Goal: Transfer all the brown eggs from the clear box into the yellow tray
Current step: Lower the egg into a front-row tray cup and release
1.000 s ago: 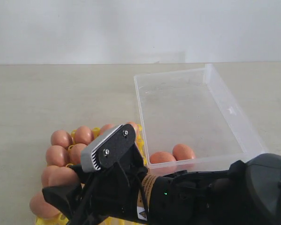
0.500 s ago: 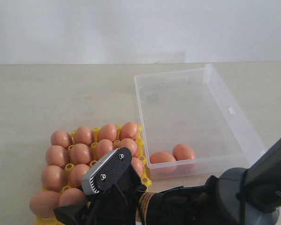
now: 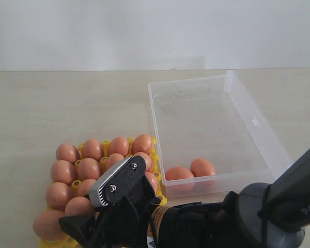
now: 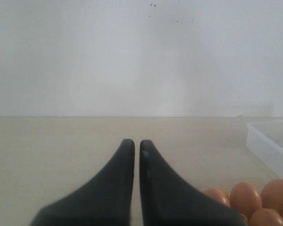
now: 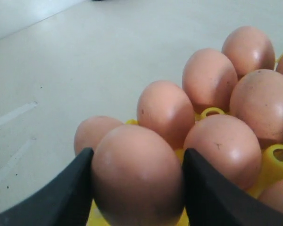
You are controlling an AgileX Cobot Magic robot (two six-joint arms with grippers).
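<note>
Clamping a brown egg (image 5: 137, 176) crosswise, long axis along its fingers (image 5: 61, 197), the right gripper (image 5: 137, 157) hovers over the yellow tray (image 3: 154, 155), lower left in the exterior view. The left gripper (image 4: 133, 143) has its jaws together.

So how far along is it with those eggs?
Nearly done. Most eggs already sit in the yellow tray. The right gripper is holding one more egg at the tray's near side. Two eggs are left in the clear box, at its near end.
</note>
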